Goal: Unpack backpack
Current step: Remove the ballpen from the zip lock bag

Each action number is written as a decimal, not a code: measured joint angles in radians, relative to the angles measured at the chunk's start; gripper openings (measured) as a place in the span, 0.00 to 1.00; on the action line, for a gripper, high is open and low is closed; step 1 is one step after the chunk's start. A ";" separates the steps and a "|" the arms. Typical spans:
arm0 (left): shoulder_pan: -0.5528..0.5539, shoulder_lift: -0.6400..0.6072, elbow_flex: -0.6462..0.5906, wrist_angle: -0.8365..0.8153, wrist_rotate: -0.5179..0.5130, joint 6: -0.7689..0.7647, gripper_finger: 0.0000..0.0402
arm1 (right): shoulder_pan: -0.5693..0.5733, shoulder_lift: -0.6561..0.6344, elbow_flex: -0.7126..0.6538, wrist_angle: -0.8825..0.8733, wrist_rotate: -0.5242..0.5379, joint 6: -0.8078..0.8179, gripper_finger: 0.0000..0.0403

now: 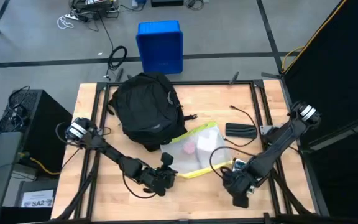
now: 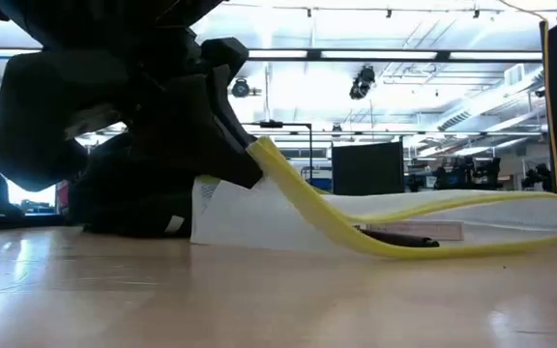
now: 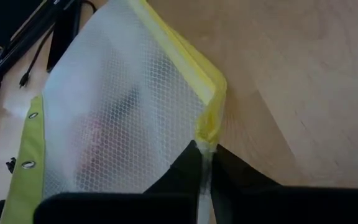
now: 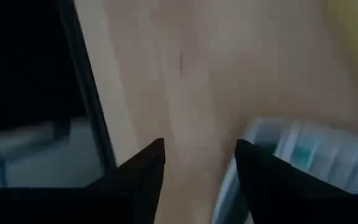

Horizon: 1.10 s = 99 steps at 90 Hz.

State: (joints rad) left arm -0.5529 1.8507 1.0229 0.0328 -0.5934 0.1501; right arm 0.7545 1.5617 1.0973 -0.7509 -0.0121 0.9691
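Left gripper [image 1: 166, 169] sits at table's near edge, fingers [image 3: 185, 171] pinched on yellow-trimmed corner of mesh pouch [image 1: 197, 148]; corner is raised off the wood in low view. Right gripper [image 1: 236, 186] hovers low near the pouch's right end, approx. level w/ left unit; fingers [image 4: 148, 165] parted, nothing between them. Pouch: translucent mesh, yellow border, contents blurred, lying mid-table betw. both arms. Black cable [image 1: 244, 118] and dark oblong item [image 1: 240, 130] lie just beyond pouch, right side. Backpack [image 1: 146, 109] rests at table's [image 1: 272, 99] far-left area, touching pouch's far-left corner. Blue bin [image 1: 160, 46] stands on floor beyond table.
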 joint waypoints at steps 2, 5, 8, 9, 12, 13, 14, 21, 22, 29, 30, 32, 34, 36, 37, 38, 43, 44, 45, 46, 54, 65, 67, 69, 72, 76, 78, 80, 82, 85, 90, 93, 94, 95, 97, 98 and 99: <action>0.001 0.000 0.000 0.002 0.000 0.000 0.00 | -0.005 -0.003 0.000 0.026 0.047 -0.017 0.41; 0.002 0.000 0.000 0.008 0.000 0.000 0.00 | -0.012 -0.004 0.000 0.064 0.106 -0.046 0.41; 0.003 0.000 0.000 0.017 0.000 0.001 0.00 | -0.020 0.002 0.000 0.103 0.148 -0.079 0.40; 0.003 0.000 0.000 0.019 0.000 0.001 0.00 | -0.024 0.005 0.000 0.114 0.155 -0.090 0.40; 0.005 0.000 0.000 0.027 -0.001 0.001 0.00 | -0.038 0.018 0.000 0.146 0.156 -0.119 0.39; 0.006 0.000 0.000 0.030 -0.001 0.001 0.00 | -0.044 0.023 0.000 0.154 0.153 -0.127 0.39; 0.006 0.000 0.000 0.032 0.000 0.001 0.00 | -0.049 0.029 0.000 0.163 0.150 -0.134 0.39; 0.010 0.000 0.000 0.046 -0.002 0.002 0.00 | -0.086 0.075 0.000 0.197 0.125 -0.168 0.38; 0.010 0.000 0.000 0.048 -0.002 0.002 0.00 | -0.091 0.081 0.000 0.200 0.124 -0.171 0.38; 0.011 0.000 0.000 0.060 -0.003 0.007 0.00 | -0.129 0.134 0.000 0.220 0.124 -0.185 0.37; 0.011 0.000 0.000 0.061 -0.003 0.007 0.00 | -0.135 0.141 0.000 0.221 0.124 -0.186 0.37; 0.011 0.000 0.000 0.065 -0.003 0.007 0.00 | -0.146 0.154 0.000 0.222 0.123 -0.186 0.37; 0.011 0.000 0.000 0.070 -0.003 0.007 0.00 | -0.157 0.169 0.000 0.222 0.124 -0.187 0.37; 0.011 0.000 0.000 0.076 -0.003 0.010 0.00 | -0.169 0.180 0.000 0.222 0.123 -0.186 0.36; 0.011 0.000 0.000 0.078 -0.003 0.012 0.00 | -0.174 0.186 0.000 0.223 0.123 -0.186 0.36; 0.011 0.000 0.000 0.081 -0.003 0.015 0.00 | -0.179 0.192 0.000 0.224 0.123 -0.187 0.36; 0.011 0.000 0.000 0.087 -0.003 0.026 0.00 | -0.201 0.215 0.000 0.229 0.116 -0.187 0.35; 0.011 0.000 0.000 0.088 -0.003 0.027 0.00 | -0.206 0.218 0.000 0.230 0.114 -0.187 0.35; 0.011 0.000 0.000 0.088 -0.003 0.027 0.00 | -0.210 0.221 0.000 0.230 0.113 -0.187 0.35; 0.011 0.000 0.000 0.088 -0.003 0.027 0.00 | -0.214 0.224 0.000 0.230 0.112 -0.187 0.35; 0.010 0.000 0.000 0.086 -0.003 0.029 0.00 | -0.242 0.233 0.000 0.236 0.116 -0.182 0.32; 0.010 0.000 0.000 0.082 -0.003 0.029 0.00 | -0.269 0.231 0.000 0.242 0.155 -0.176 0.29; 0.010 0.000 0.000 0.079 -0.003 0.029 0.00 | -0.274 0.229 0.000 0.242 0.167 -0.173 0.29; 0.010 0.000 0.000 0.078 -0.002 0.029 0.00 | -0.277 0.228 0.000 0.243 0.181 -0.169 0.28; 0.010 0.000 0.000 0.078 -0.002 0.029 0.00 | -0.284 0.228 0.000 0.243 0.201 -0.163 0.27; 0.010 0.000 0.000 0.078 -0.002 0.029 0.00 | -0.294 0.228 0.000 0.243 0.221 -0.155 0.27; 0.010 0.000 0.000 0.078 -0.002 0.029 0.00 | -0.301 0.228 0.000 0.242 0.228 -0.149 0.26; 0.010 0.000 0.000 0.078 -0.002 0.029 0.00 | -0.307 0.228 0.000 0.242 0.233 -0.141 0.26; 0.010 0.000 0.000 0.078 -0.002 0.029 0.00 | -0.314 0.228 0.000 0.242 0.238 -0.134 0.26; 0.010 0.000 0.000 0.078 -0.002 0.029 0.00 | -0.325 0.228 0.000 0.242 0.246 -0.128 0.26; 0.010 0.000 0.000 0.078 -0.002 0.029 0.00 | -0.340 0.228 0.000 0.242 0.256 -0.128 0.26; 0.010 0.000 0.000 0.078 -0.002 0.029 0.00 | -0.347 0.228 0.000 0.241 0.257 -0.129 0.26; 0.010 0.000 0.000 0.078 -0.002 0.029 0.00 | -0.350 0.228 0.000 0.240 0.258 -0.130 0.26; 0.010 0.000 0.000 0.078 -0.002 0.029 0.00 | -0.353 0.228 0.000 0.239 0.258 -0.131 0.26; 0.010 0.000 0.000 0.078 -0.002 0.029 0.00 | -0.358 0.230 0.000 0.238 0.259 -0.132 0.27; 0.010 0.000 0.000 0.078 -0.002 0.029 0.00 | -0.361 0.232 0.000 0.237 0.259 -0.132 0.27; 0.010 0.000 0.000 0.078 -0.002 0.029 0.00 | -0.363 0.233 0.000 0.237 0.259 -0.133 0.27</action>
State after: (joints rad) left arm -0.5430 1.8507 1.0227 0.1110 -0.5951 0.1787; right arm 0.3911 1.7945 1.0977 -0.5137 0.2467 0.8364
